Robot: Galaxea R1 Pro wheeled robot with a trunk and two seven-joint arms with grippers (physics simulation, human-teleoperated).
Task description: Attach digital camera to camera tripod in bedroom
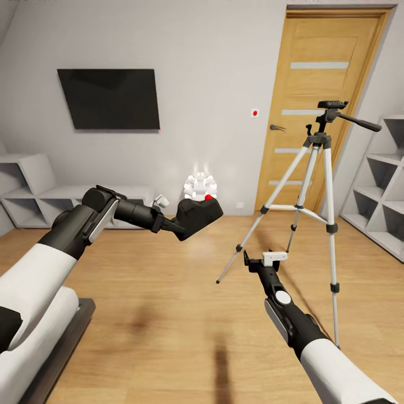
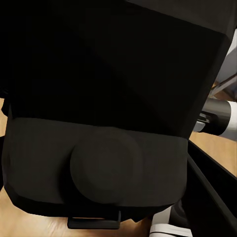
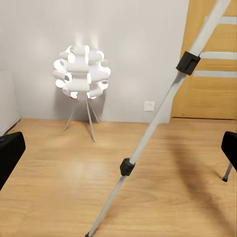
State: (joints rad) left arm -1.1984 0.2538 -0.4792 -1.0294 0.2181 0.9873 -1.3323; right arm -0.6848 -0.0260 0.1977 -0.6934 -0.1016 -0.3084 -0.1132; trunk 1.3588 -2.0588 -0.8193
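aloft, left gripper [image 1: 175, 227] clamps the digital camera [image 1: 199, 214]; right gripper [image 1: 268, 259] gapes empty near the camera tripod [image 1: 314, 185]

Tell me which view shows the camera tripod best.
The head view: the whole camera tripod stands before the door, its head and pan handle visible. The right wrist view shows one leg and a foot; the left wrist view, nothing I can identify.

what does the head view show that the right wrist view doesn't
Head view alone: the left gripper holding the digital camera, the camera tripod whole with its head and pan handle, a wall-mounted TV, grey cube shelving, and the door handle.

Right wrist view alone: the flower lamp's thin legs and a wall socket seen up close.

Both: the lamp, a tripod leg, the wooden door, and the plank floor.
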